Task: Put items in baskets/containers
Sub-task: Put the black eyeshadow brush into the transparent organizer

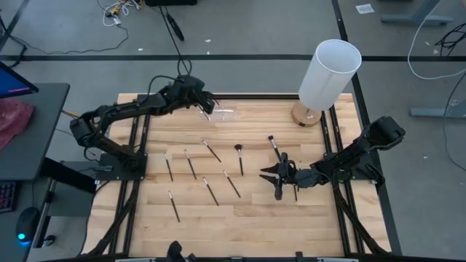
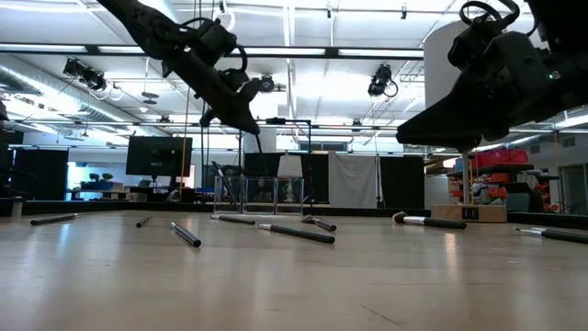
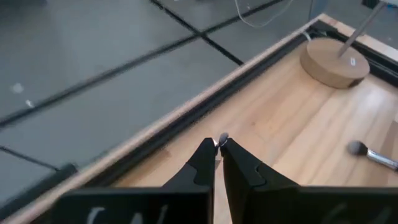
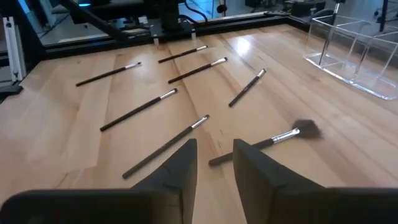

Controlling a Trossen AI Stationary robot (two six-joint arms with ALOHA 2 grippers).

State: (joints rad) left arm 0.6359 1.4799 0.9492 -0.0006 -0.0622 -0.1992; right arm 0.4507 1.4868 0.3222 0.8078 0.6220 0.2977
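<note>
Dark fingers of the right gripper [image 4: 214, 168] stand apart, empty, above the fan-tipped makeup brush [image 4: 267, 142]; lower squarely over its handle before closing. Left gripper [image 1: 206, 109], pinched together on a thin brush [image 3: 222, 138], hovers beside the clear organiser box [image 1: 222, 114]: centre over a compartment first.

Slim dark brushes [image 1: 211, 151] scattered flat mid-table; clear compartmented organiser [image 1: 222, 114] upright near far edge.

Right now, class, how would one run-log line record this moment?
left gripper: shut, above clear plastic organiser box | right gripper: open, empty, over table | slim dark-handled makeup brushes: lying on wooden table
</note>
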